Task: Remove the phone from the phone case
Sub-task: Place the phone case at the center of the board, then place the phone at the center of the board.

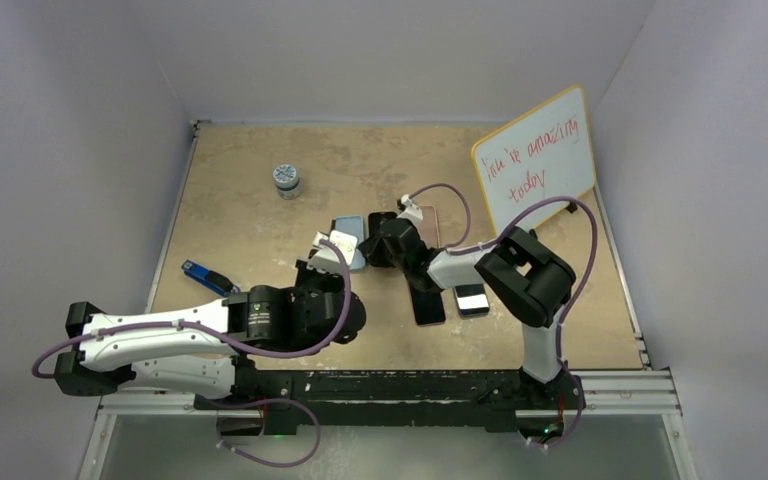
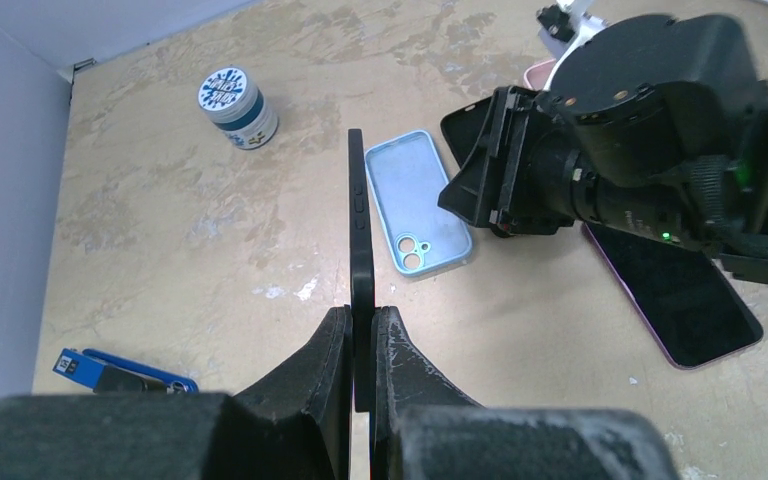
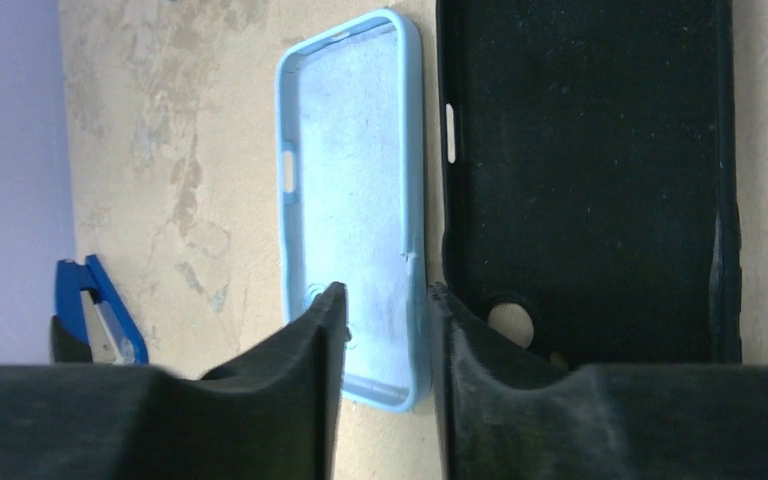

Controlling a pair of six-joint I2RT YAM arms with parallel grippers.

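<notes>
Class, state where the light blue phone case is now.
The light blue case lies on the table in the right wrist view, beside the black case, beneath the right tool.

Mottled tan table carries a small jar at upper left, an empty light-blue case (open side up) at centre, and a blue tool at left.

Your top view looks down from high above and behind the arm bases and takes in the whole counter from far off. Your left wrist view sits high behind the left claw, facing out along the edge-on phone toward the far wall. Your right wrist view hangs close over the counter, looking almost straight down past the right claw. All three views share the light blue case.
</notes>
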